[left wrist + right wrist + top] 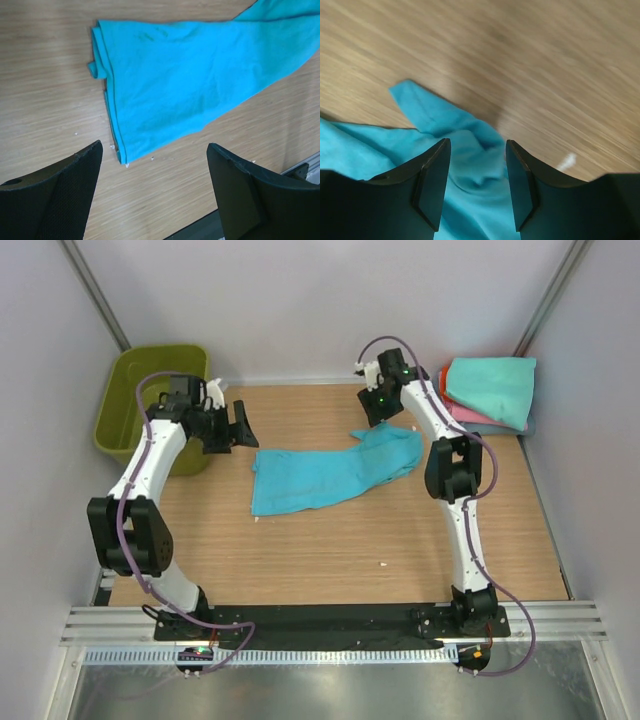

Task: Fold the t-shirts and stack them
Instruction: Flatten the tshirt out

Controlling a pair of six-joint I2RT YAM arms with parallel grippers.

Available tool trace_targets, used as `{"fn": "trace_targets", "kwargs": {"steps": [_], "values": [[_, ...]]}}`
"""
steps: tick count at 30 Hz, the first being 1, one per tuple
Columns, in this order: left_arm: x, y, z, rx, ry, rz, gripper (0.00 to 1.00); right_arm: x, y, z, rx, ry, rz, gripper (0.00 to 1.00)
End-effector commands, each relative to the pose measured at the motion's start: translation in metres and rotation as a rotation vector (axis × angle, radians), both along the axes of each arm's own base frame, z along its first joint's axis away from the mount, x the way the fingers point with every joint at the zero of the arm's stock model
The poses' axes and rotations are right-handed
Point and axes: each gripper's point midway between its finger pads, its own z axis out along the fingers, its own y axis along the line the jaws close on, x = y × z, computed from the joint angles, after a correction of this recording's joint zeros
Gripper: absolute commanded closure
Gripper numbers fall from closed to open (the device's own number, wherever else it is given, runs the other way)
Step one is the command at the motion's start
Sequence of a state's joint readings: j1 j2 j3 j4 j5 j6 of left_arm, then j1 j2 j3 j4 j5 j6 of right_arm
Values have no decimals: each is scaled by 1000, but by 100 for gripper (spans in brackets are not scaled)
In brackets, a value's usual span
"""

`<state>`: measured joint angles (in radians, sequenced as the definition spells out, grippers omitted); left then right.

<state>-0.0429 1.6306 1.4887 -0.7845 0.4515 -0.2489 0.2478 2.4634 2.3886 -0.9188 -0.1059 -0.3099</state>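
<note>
A bright turquoise-blue t-shirt (330, 472) lies partly folded and rumpled in the middle of the wooden table. My left gripper (240, 425) hangs open and empty above the table, just beyond the shirt's left end. In the left wrist view (155, 170) the shirt's folded edge (190, 75) lies ahead of the fingers (65, 190). My right gripper (378, 408) is open over the shirt's far right corner. In the right wrist view (477, 145) bunched turquoise cloth (470, 165) shows between the open jaws. Folded shirts are stacked at the back right, mint-teal (495, 388) on top of pink (465, 412).
An olive-green plastic basket (125, 405) stands at the back left corner, beside the left arm. An orange-red edge (446, 375) and a grey-blue edge (527, 427) peek from under the stack. Grey walls close in the table on three sides.
</note>
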Motion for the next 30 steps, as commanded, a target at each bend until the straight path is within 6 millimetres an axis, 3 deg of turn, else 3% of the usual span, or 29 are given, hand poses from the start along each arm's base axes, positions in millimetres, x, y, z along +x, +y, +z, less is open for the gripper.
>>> {"fn": "trace_targets", "kwargs": {"steps": [1, 7, 14, 22, 24, 28, 29, 30], "values": [[-5, -2, -14, 35, 30, -29, 14, 1, 47, 36, 83, -92, 152, 46], [-1, -8, -27, 55, 59, -44, 13, -5, 55, 3, 91, -21, 175, 45], [8, -27, -18, 63, 23, -85, 12, -13, 56, -28, 60, 40, 169, 45], [4, -32, -17, 76, 18, -98, 12, -8, 53, -52, 32, 55, 153, 47], [1, -32, -18, 82, 20, -101, 12, -7, 54, -55, 37, 56, 150, 58], [-1, -31, -18, 93, 14, -100, 12, 3, 51, -51, 29, 21, 110, 92], [-1, -31, -16, 93, 11, -102, 12, 5, 49, -49, 15, 11, 99, 99], [-1, -30, -16, 95, 8, -101, 12, 9, 48, -42, 14, -8, 90, 99]]}}
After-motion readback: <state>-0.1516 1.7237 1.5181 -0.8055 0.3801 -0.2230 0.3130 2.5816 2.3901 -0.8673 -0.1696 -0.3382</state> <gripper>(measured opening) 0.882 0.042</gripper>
